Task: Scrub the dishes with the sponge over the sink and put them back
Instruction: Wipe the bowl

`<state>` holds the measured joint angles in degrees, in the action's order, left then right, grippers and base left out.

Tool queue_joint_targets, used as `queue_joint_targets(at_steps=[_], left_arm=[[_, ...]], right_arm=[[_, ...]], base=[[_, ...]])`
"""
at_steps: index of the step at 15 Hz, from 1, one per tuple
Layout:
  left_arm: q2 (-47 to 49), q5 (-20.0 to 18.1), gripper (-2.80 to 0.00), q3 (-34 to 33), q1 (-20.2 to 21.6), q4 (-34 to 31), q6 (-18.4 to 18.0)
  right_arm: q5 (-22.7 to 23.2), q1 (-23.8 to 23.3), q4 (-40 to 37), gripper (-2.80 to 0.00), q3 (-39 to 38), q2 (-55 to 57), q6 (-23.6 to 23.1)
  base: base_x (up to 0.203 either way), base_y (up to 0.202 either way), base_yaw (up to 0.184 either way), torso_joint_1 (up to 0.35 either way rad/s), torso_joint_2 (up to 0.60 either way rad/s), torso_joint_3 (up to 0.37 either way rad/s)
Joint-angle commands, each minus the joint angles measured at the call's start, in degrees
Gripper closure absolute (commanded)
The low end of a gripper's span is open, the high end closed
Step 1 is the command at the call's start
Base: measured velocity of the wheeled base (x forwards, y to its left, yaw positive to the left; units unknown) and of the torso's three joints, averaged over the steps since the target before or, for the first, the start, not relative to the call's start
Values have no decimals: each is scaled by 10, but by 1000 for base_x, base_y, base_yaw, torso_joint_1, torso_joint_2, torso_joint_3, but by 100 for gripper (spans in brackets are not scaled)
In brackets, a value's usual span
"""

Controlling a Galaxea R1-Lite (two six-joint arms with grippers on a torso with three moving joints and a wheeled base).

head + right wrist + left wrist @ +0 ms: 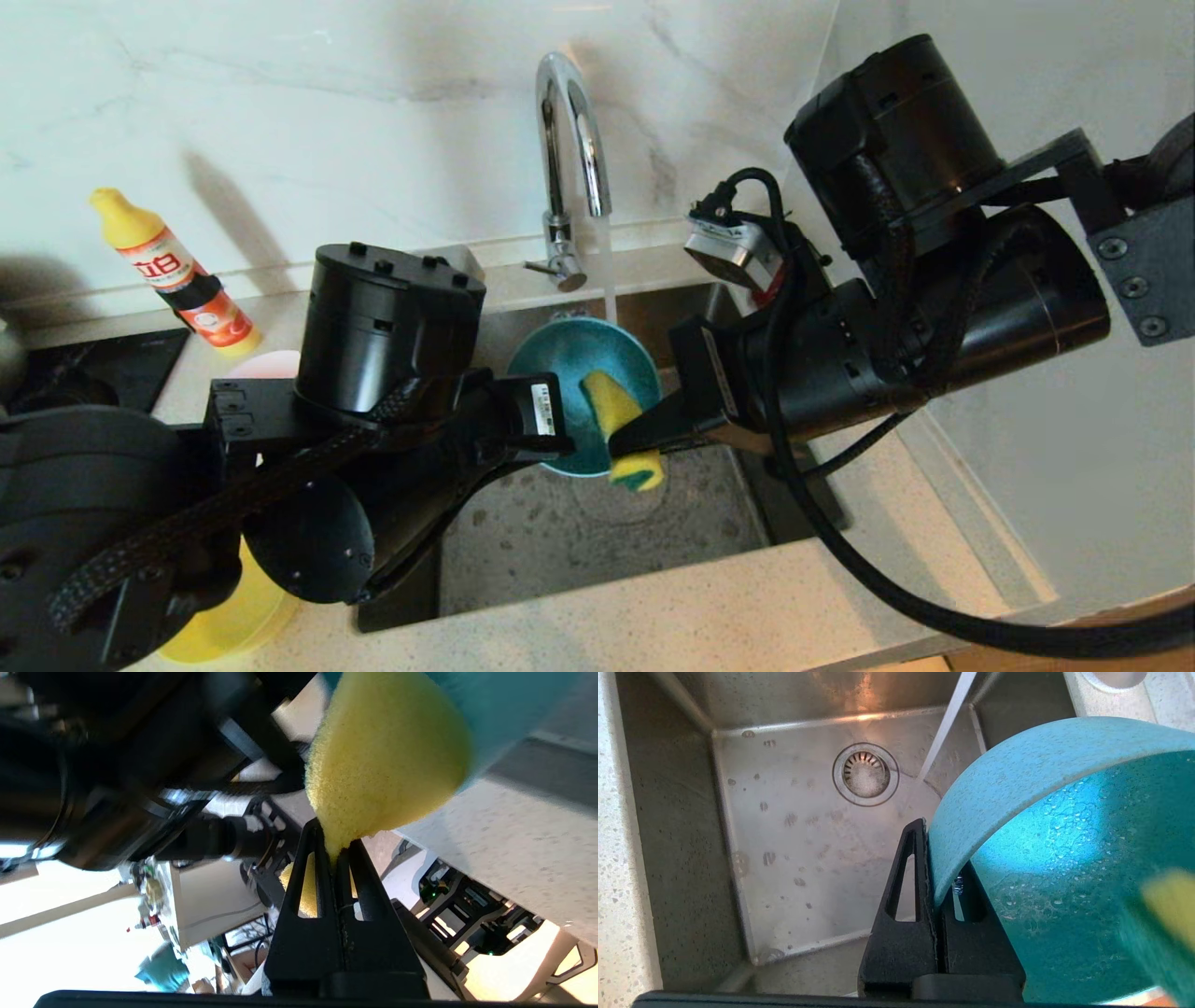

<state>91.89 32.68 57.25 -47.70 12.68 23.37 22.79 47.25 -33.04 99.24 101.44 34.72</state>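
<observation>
Over the sink [597,541], my left gripper [549,446] is shut on the rim of the light blue bowl [560,359], which is tipped on its side. The left wrist view shows its fingers [941,858] clamping the wet rim of the bowl [1064,835]. My right gripper [621,439] is shut on the yellow sponge [611,401], which is pressed into the bowl's inside. In the right wrist view the fingers [335,842] pinch the sponge [383,756]. A pink bowl [266,364] and a yellow bowl [224,625] sit on the left counter, partly hidden by my left arm.
Water runs from the curved chrome tap [569,121] into the basin beside the bowl. The round drain [865,773] lies in the basin floor. A detergent bottle [177,271] leans at the back left, by a dark hob [93,369]. The speckled counter [700,607] borders the sink.
</observation>
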Motion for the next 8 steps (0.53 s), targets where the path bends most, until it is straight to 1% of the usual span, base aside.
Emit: queue_joint_targets(at_steps=[1, 5, 8], left_arm=[[-2, 2, 0, -8, -4, 1, 2], [-1, 1, 0, -8, -9, 0, -1], [-4, 1, 0, -14, -13, 0, -3]], right_arm=[[2, -18, -1, 0, 2, 13, 1], [20, -44, 0, 0, 21, 19, -2], [24, -45, 0, 0, 26, 14, -4]], base=[[0, 0, 0, 0, 0, 0], [0, 0, 0, 0, 0, 0], [0, 0, 0, 0, 0, 0]])
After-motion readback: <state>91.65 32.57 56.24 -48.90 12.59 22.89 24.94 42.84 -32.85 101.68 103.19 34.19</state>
